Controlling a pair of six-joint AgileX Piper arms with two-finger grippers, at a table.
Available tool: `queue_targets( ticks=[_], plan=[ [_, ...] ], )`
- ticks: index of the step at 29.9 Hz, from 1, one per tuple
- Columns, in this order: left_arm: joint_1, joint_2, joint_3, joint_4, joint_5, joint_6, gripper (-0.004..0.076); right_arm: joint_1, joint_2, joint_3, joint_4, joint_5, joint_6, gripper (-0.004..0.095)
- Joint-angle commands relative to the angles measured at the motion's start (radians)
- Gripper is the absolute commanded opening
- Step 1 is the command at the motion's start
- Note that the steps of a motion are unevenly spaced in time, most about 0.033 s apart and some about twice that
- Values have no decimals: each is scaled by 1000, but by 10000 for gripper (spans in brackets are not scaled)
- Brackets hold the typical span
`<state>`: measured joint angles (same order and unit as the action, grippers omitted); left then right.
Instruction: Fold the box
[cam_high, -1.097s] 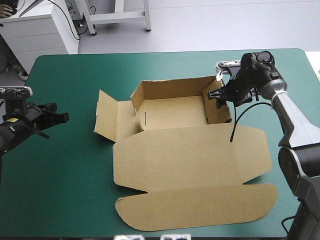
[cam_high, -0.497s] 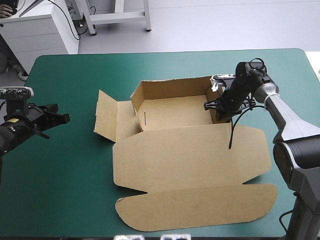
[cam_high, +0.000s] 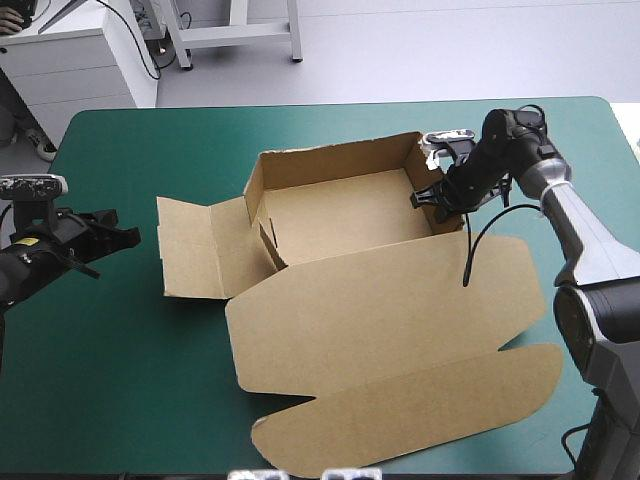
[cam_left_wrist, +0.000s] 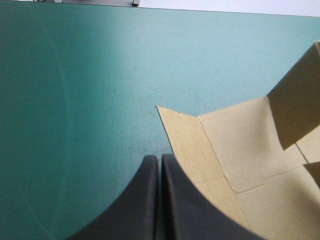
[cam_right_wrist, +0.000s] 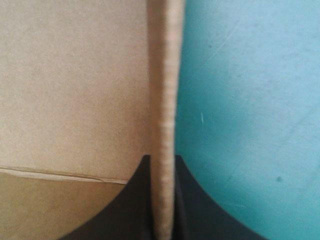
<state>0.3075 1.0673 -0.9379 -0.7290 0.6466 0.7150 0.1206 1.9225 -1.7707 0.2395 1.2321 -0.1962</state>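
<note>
High view: the box (cam_high: 380, 320), a cut sheet of brown board, lies mid-table on the teal-green cover (cam_high: 130, 380), walls raised, lid flat nearside.
Right side: we see the black-fingered right gripper (cam_high: 437, 196) clamped on its right wall.
Left side: the left gripper (cam_high: 118, 238), fingers together, empty, near the spread flap, apart.
Hidden: right wrist view shows us only part of the box.

We see a plain brown box (cam_high: 380, 320) on the even teal-green cover (cam_high: 130, 380); the left gripper (cam_left_wrist: 159, 162) and the right gripper (cam_high: 431, 198) both have black fingers (cam_left_wrist: 145, 200).
</note>
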Motion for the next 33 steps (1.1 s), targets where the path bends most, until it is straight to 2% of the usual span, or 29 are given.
queue_targets(
  ticks=[1, 6, 11, 15, 18, 21, 26, 33],
  plan=[
    [-7, 4, -26, -35, -55, -13, 6, -57, -145, -35, 66, 20, -51, -19],
    [-7, 56, -26, -64, -96, -32, 6, -152, -284, -35, 141, 20, -86, -20],
    [-7, 128, -26, -91, -133, -35, 6, -189, -384, -35, 141, 20, -86, -20],
    [-7, 188, -26, -104, -112, -32, 6, -189, -413, -35, 209, 20, -86, -19],
    [-7, 224, -26, -219, -61, -32, 6, -166, -416, -35, 248, 18, -86, -18],
    [-18, 249, -26, -374, 25, -6, -4, -103, -410, -35, 190, 16, -86, -16],
    [-109, 251, -26, -379, 36, -1, -9, 40, -371, -35, -67, -41, 4, -6],
    [-272, 249, -26, -364, 24, -1, -9, 90, -307, -35, -93, -95, 51, -6]
  ],
)
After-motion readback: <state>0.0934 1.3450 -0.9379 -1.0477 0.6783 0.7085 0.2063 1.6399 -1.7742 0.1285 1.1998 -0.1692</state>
